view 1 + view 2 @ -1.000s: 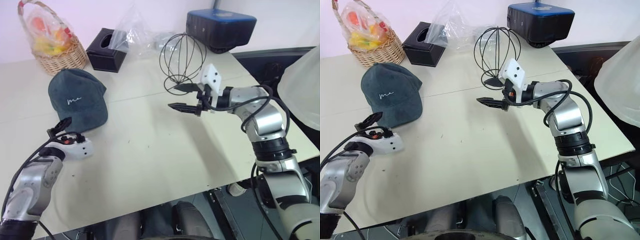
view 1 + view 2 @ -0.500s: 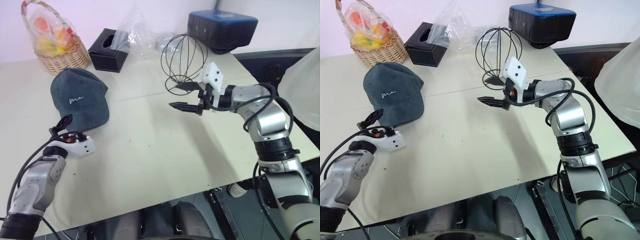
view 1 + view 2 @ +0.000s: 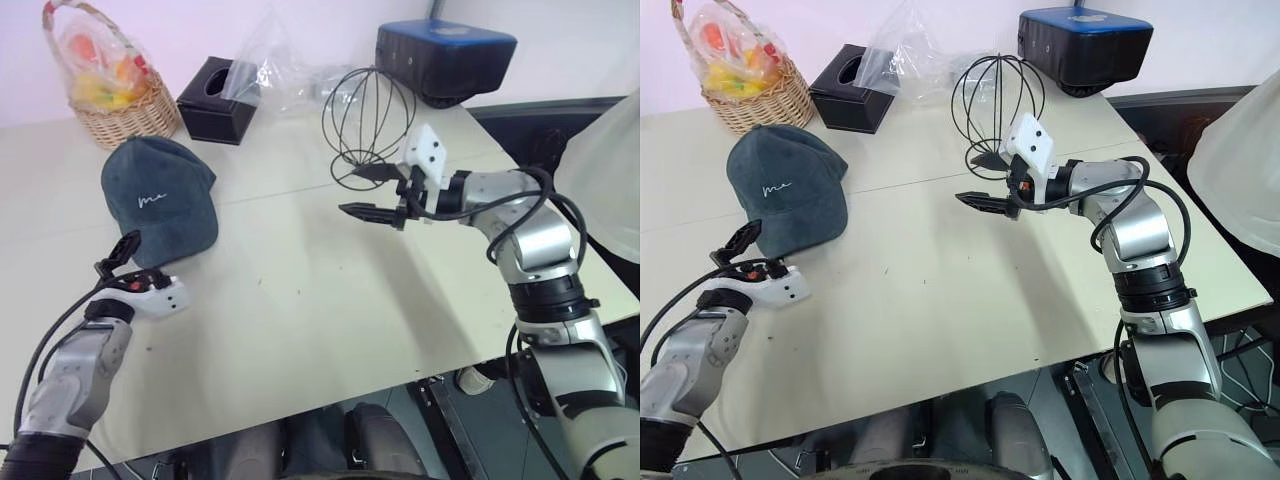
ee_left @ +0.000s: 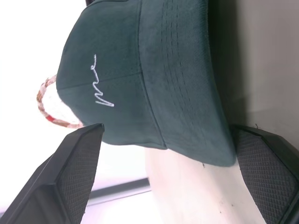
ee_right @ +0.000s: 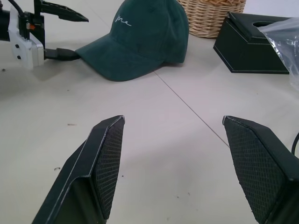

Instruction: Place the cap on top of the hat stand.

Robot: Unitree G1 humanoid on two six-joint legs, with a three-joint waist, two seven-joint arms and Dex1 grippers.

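Now your released left hand has swung toward the dark teal-grey fabric cap's near brim; grasp next.

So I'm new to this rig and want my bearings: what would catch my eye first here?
Probably the dark teal cap lying on the pale table, with the open left gripper right at its brim. Next is the wire hat stand further back, with the open right gripper hovering just in front of it. At the back edge stand a wicker basket of bright contents, a black box and crumpled clear plastic.
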